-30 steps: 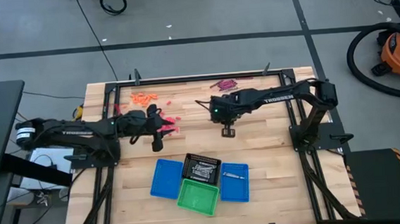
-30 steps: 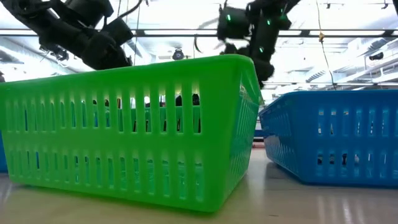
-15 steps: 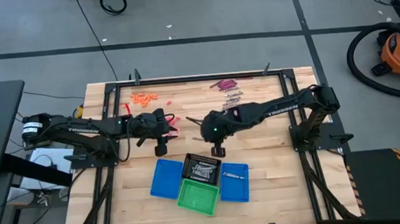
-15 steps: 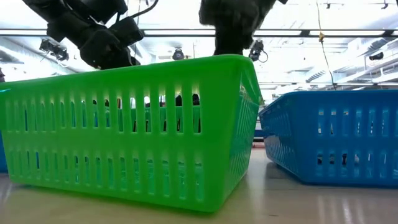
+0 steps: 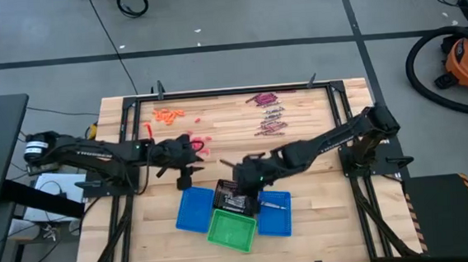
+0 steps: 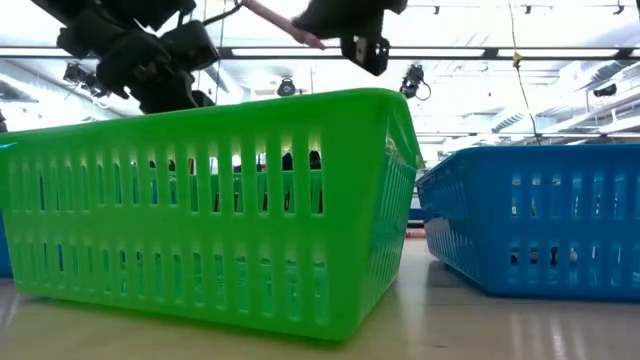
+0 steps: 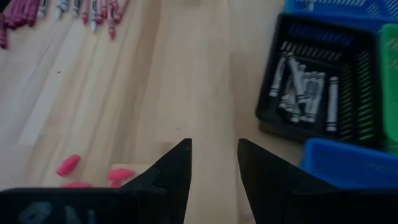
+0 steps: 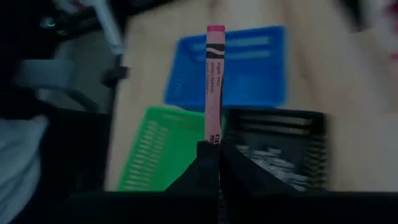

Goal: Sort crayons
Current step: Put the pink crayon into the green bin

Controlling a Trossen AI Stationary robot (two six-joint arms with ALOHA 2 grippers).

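My right gripper (image 5: 238,170) hovers above the black basket (image 5: 236,198) and is shut on a pink crayon (image 8: 214,81), which also shows as a pink crayon (image 6: 283,24) high in the low view. My left gripper (image 7: 214,167) stands open over bare table near the pink crayon bits (image 7: 68,165), with nothing between its fingers. Grey crayons (image 7: 305,90) lie in the black basket. Loose crayons lie on the table's far half: an orange pile (image 5: 167,114), maroon ones (image 5: 262,98), grey and reddish ones (image 5: 271,124) and pink ones (image 5: 198,142). My right gripper pinches the pink crayon by one end (image 8: 213,138) between its two shut fingers. The fingers lie along the crayon, which sticks out straight ahead of them toward the table's left. The crayon is lifted clear, slanting above the baskets.
Baskets stand close together near the front edge: a blue basket (image 5: 195,210) on the left, the black one in the middle, a green basket (image 5: 231,231) in front and another blue basket (image 5: 274,213) on the right. A metal frame (image 5: 231,91) borders the table.
My right gripper has swung from the table's middle toward the near edge and the left, carrying the pink crayon, and now stands over the black basket; its wrist has turned. My left gripper has drifted a little toward the near edge and stays open.
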